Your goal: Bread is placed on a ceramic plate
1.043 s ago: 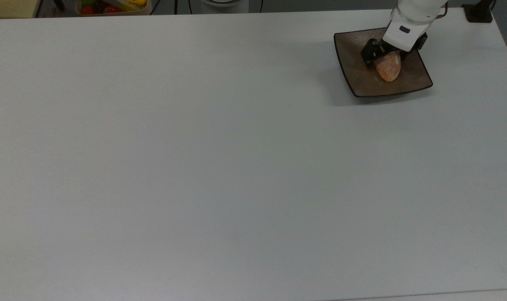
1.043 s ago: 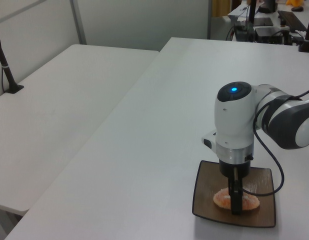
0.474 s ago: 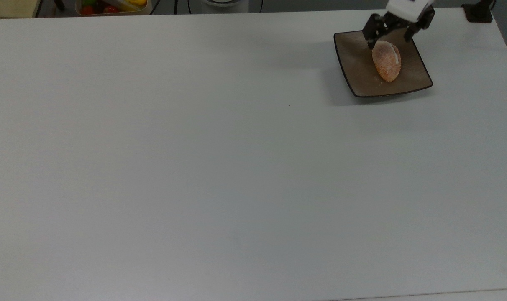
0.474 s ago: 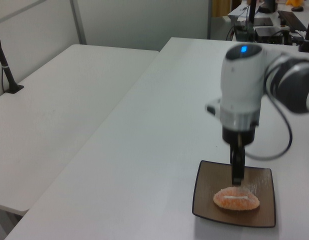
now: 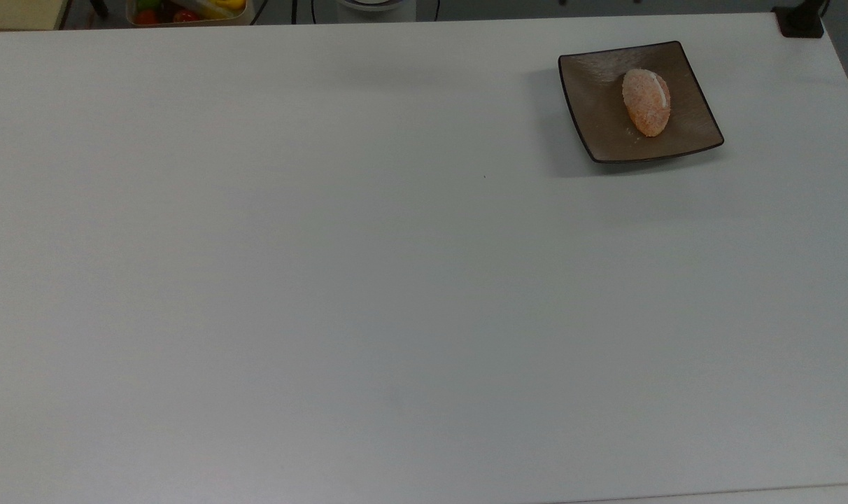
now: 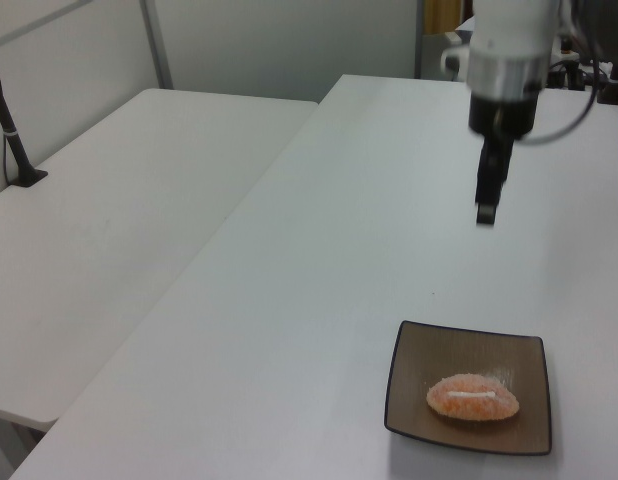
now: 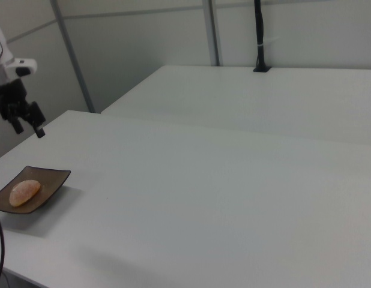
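1. Bread [image 6: 472, 397] lies flat on the ceramic plate [image 6: 409, 380], near the plate's middle; in the top view it sits slightly toward the top view's right of centre [image 5: 646, 101], plate [image 5: 592, 98] near the table's far right corner.
2. Gripper [image 7: 27, 126] hangs in the air well above and apart from the bread, touching nothing. In the right view its two fingers [image 7: 39, 129] stand spread with a gap between them, nothing held. In the left view the gripper [image 6: 485, 213] shows edge-on, up beyond the plate.
3. Nothing lies between gripper and bread; white table [image 5: 326, 280] around the plate is bare.
4. Bread's long axis: in the top view roughly top to bottom, narrower end toward the bottom; in the left view it runs left-right. White cream stripe along the top view's right side.
5. Farther off: a container of coloured fruit [image 5: 186, 10] past the table's far edge, a second white table [image 7: 281, 96], a black pole [image 7: 258, 36].
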